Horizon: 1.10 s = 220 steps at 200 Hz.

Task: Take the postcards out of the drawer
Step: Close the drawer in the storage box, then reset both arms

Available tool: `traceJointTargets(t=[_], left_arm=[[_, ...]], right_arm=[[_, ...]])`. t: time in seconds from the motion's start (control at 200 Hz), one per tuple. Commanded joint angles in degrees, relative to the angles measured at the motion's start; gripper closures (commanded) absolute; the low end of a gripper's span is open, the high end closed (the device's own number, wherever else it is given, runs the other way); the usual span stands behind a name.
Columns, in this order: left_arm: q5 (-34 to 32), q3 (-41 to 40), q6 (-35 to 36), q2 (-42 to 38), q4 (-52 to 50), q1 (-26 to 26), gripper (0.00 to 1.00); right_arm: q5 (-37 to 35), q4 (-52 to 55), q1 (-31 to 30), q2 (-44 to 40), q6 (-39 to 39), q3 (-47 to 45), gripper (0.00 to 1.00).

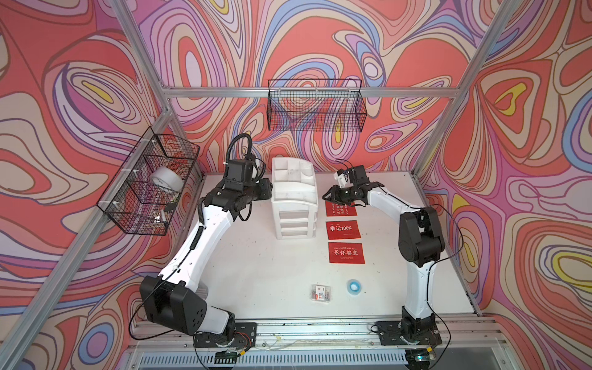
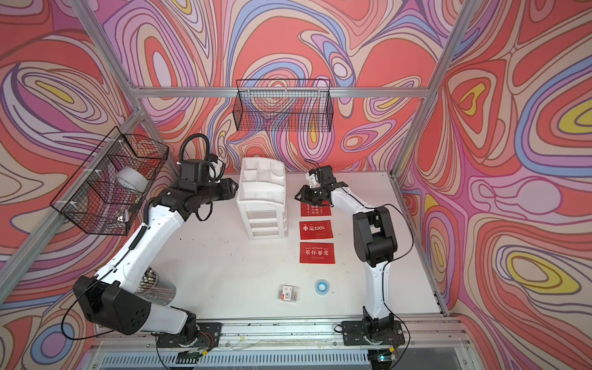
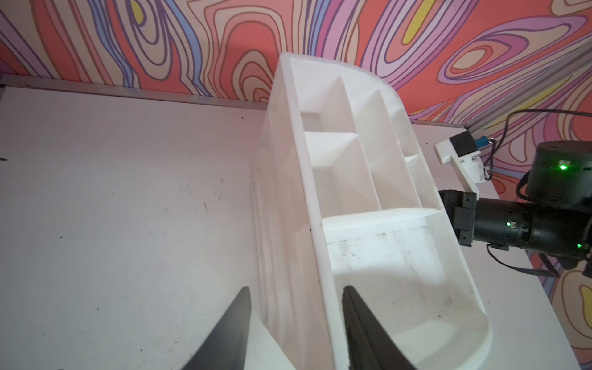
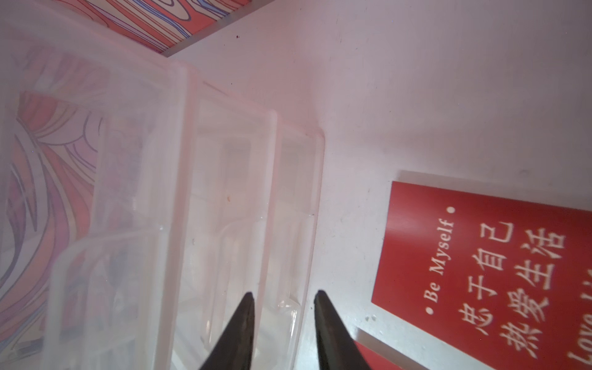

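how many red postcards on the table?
3, in a row beside the drawer unit: far card partly under the right gripper, 100% card middle, near card in front. Drawers may hide more.

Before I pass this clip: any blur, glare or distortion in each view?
In both top views: evenly lit, frame posts splay outward from the wide lens, postcards readable. Left wrist view: the white drawer unit is bright, its surfaces nearly washed out. Right wrist view: its translucent drawers look hazy and pink-tinted, yet the Be Myself postcard has sharp lettering.

Three red postcards (image 1: 343, 229), white lettering, flat on table (image 1: 243, 266) in column, apart; farthest partly hidden.
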<state>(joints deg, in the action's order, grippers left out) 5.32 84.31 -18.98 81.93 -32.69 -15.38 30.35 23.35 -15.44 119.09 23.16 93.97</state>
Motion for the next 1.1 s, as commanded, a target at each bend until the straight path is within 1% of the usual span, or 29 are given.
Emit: traceJointTargets(t=[0.0,0.145,0.31,0.411,0.526,0.631,0.776,0.796,0.806,0.821,0.826,0.841,0.971,1.097], left_arm=[[-6.1,0.9,2.9,-3.3,-2.1,0.3,0.46],[-13.0,-0.4,5.2,-6.9,-1.5,0.6,0.36],[-18.1,-1.3,7.8,-10.4,-2.0,0.8,0.31],[-19.9,-1.9,9.2,-12.0,-2.2,0.8,0.28],[-21.7,-2.6,11.1,-13.3,-2.1,0.8,0.27],[-22.8,-3.4,12.4,-14.4,-1.6,0.8,0.25],[-23.3,-3.8,13.7,-15.2,-1.5,0.9,0.21],[-23.4,-3.7,13.9,-15.2,-1.6,0.9,0.2],[-23.3,-3.7,13.9,-15.1,-1.6,0.9,0.17],[-23.3,-3.6,14.0,-15.2,-1.8,0.9,0.05],[-23.4,-3.5,14.1,-15.2,-1.8,0.9,0.03],[-23.4,-3.4,14.1,-15.2,-1.9,0.9,0.0],[-24.2,-2.5,14.7,-15.2,-2.8,0.9,0.0],[-24.6,-2.8,15.0,-16.0,-2.5,0.9,0.0]], right_arm=[[-4.0,0.0,0.4,-4.8,-2.0,-2.8,0.64],[-8.2,-0.3,0.8,-10.6,-3.4,-7.6,0.59],[-13.1,-1.4,1.7,-18.9,-4.5,-14.3,0.5],[-15.7,-1.6,2.6,-23.4,-5.1,-17.6,0.45],[-18.2,-0.9,4.0,-28.5,-5.9,-20.4,0.33],[-19.2,-0.5,6.1,-32.7,-6.6,-22.6,0.24],[-20.0,0.4,8.9,-37.1,-7.9,-24.2,0.14],[-19.9,0.4,9.3,-37.7,-8.0,-24.5,0.13],[-19.9,0.3,9.5,-38.0,-8.1,-24.7,0.12],[-19.9,0.3,9.8,-38.4,-8.2,-24.9,0.11],[-19.9,0.3,9.9,-38.5,-8.2,-25.0,0.11],[-19.9,0.2,10.2,-39.0,-8.3,-25.2,0.09],[-19.9,0.5,12.0,-42.0,-9.4,-26.4,0.02],[-19.5,0.4,14.6,-44.6,-9.6,-27.7,0.02]])
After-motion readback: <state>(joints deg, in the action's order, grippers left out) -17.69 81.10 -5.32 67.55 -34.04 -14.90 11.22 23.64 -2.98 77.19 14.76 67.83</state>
